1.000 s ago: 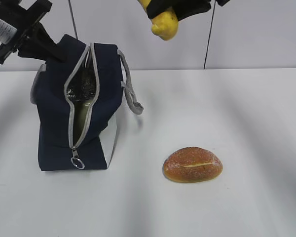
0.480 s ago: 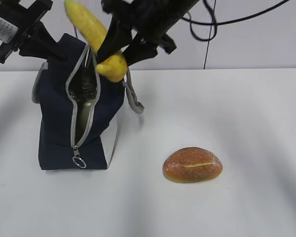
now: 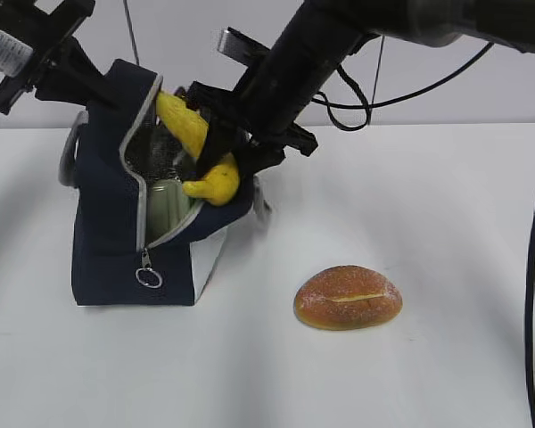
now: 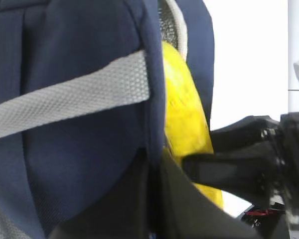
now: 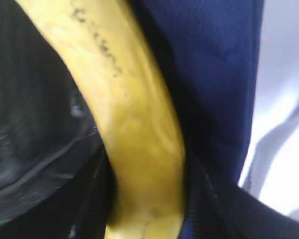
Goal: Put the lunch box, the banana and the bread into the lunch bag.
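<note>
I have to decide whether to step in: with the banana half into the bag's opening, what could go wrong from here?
1. The banana sits across the lunch bag's zipper edge, one end outside; released now, it might slide out.
2. The right gripper presses at the opening while the left gripper pinches the bag's top; more push could tip the bag.
3. The lunch box already fills the bag's lower part, so the banana may jam, leaving little room for the bread.

Both arms are finished in matte black. A white printed label is carried on the left arm [image 3: 7,52]. Black cables are looped beside the right arm [image 3: 339,45], and a grey plate is fixed near its wrist.
</note>
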Robot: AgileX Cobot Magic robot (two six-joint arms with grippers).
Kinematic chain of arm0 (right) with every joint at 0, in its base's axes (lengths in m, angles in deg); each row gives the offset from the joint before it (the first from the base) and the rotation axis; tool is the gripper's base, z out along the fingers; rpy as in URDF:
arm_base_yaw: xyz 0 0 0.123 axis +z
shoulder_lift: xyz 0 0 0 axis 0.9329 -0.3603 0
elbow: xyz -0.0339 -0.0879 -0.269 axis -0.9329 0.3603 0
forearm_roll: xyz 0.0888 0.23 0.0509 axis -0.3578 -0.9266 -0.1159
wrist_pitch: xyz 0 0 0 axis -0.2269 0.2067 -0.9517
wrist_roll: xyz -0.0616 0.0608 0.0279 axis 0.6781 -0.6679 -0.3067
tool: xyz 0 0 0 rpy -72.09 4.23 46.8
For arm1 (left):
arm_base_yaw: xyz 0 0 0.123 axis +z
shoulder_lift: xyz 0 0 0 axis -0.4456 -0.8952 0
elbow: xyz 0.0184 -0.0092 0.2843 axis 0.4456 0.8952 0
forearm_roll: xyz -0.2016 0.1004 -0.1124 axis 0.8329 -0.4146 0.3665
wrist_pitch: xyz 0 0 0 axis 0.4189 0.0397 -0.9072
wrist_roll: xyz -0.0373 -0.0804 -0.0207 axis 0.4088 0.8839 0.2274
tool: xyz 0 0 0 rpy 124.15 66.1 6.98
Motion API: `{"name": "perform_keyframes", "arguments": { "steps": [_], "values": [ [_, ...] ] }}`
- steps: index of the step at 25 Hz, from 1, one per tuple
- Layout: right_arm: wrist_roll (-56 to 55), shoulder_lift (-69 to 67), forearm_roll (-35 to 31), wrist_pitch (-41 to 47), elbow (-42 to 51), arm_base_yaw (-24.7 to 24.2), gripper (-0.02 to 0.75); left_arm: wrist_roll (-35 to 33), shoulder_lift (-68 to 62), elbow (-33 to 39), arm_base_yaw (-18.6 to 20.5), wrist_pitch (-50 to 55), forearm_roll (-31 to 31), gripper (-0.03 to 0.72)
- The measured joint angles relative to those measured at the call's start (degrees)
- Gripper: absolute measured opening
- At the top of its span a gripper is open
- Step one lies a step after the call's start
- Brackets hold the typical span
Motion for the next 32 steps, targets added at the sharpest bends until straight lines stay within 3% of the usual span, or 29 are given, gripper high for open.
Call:
{"name": "perform_keyframes", "arguments": {
  "steps": [5,14,20,23,27,32],
  "values": [
    [-3.19,-0.02,7.94,-1.41,0.00,1.78,0.305,0.00,0.00,0.00,0.00,0.12,0.53,0.000],
    [-3.59,-0.75,10.84,-13.15,0.00,7.16,0.306,0.00,0.00,0.00,0.00,1.26,0.04,0.000],
    [-2.74,-3.46,12.53,-16.26,0.00,9.12,0.311,0.00,0.00,0.00,0.10,1.20,-0.50,0.000],
    [-0.68,-3.50,12.77,-17.01,0.00,9.04,0.378,0.00,0.00,0.00,0.10,1.20,-0.44,0.000],
    [1.80,-3.50,12.77,-15.65,-2.09,9.14,0.588,0.00,0.00,0.00,0.10,1.51,-0.03,0.000],
    [3.15,-3.50,18.15,-5.66,-9.56,9.14,0.614,0.00,0.00,0.00,0.10,1.65,0.03,0.000]
  ]
}}
